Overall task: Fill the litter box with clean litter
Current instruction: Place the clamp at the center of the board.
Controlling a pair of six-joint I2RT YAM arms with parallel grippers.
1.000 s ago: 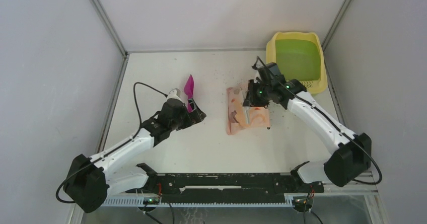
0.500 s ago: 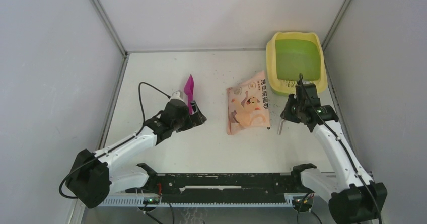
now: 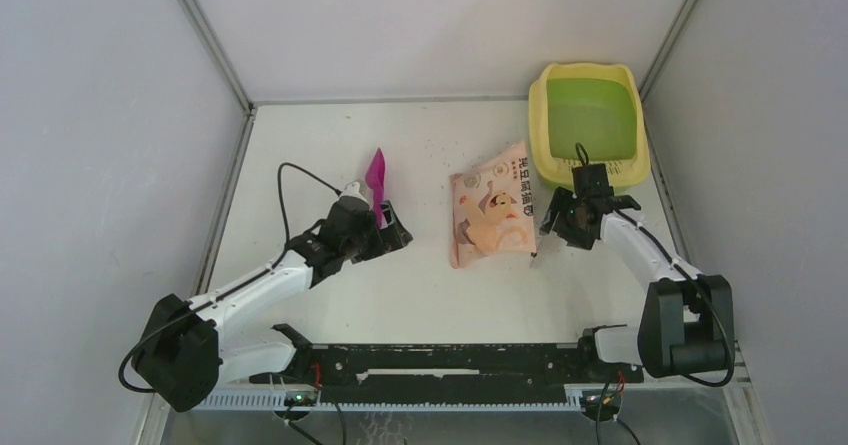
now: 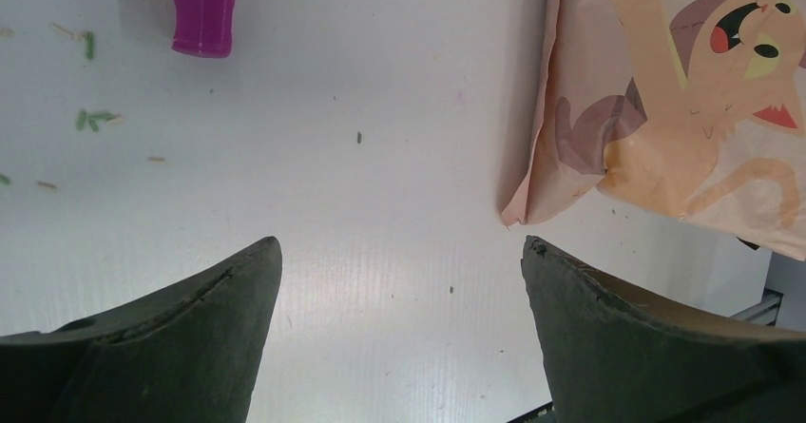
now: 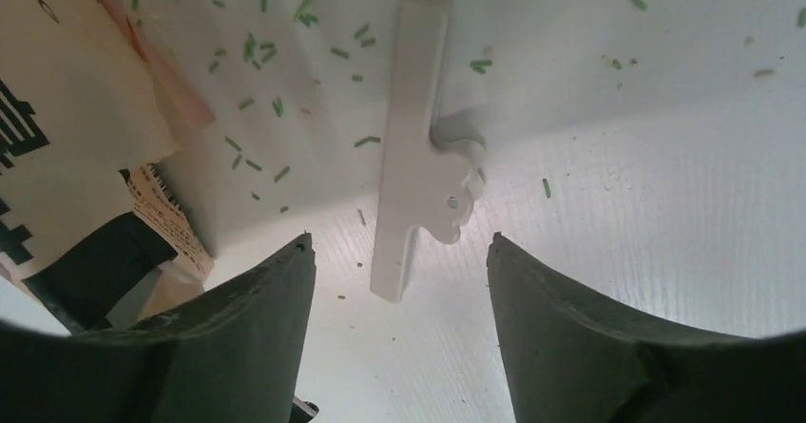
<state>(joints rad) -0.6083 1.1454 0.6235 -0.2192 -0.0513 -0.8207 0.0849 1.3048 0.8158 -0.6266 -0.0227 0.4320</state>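
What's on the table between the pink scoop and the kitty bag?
Nothing big. In the left wrist view, only bare white table and a few stray litter bits lie between the scoop and the bag.

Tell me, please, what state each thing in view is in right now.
litter box: upright, no litter visible inside.
peach-pink bag: lying flat on the table, unheld.
white clip: off the bag, lying on the table.
magenta scoop: lying on the table, unheld.
litter: scattered loose on the table.
left gripper: open, empty.
right gripper: open, empty, over the clip.
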